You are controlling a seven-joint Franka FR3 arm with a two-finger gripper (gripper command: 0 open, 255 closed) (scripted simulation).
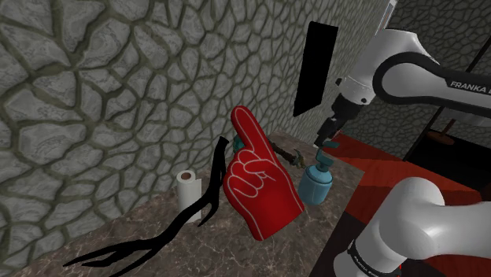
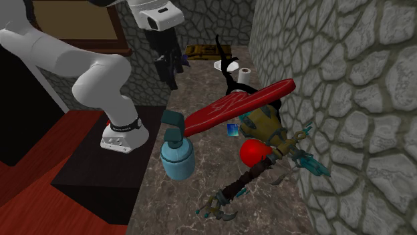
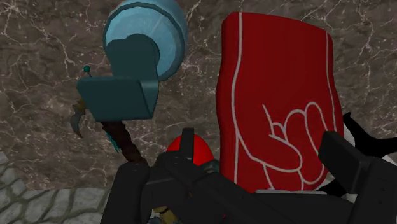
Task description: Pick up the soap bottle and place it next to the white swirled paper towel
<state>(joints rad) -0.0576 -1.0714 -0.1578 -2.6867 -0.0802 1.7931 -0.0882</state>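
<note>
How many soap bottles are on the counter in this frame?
1. The blue soap bottle stands on the marbled counter, next to the red foam hand and below the gripper. No other is hidden behind the foam hand.

Brown marbled countertop [image 1: 263, 253], bearing an upright blue soap bottle [image 1: 316, 183], red foam hand [image 1: 256, 177], white paper towel roll [image 1: 186, 187], black branching ornament [image 1: 149, 244], teal-clawed ornate staff [image 2: 244, 180].

brown veined marble-look counter [image 1: 303, 232], rough cracked stone wall [image 1: 118, 79], smooth matt teal-blue soap bottle [image 1: 316, 184], smooth matt red foam-like pointing hand [image 1: 256, 177], glossy white arm [image 1: 429, 228] shell
</note>
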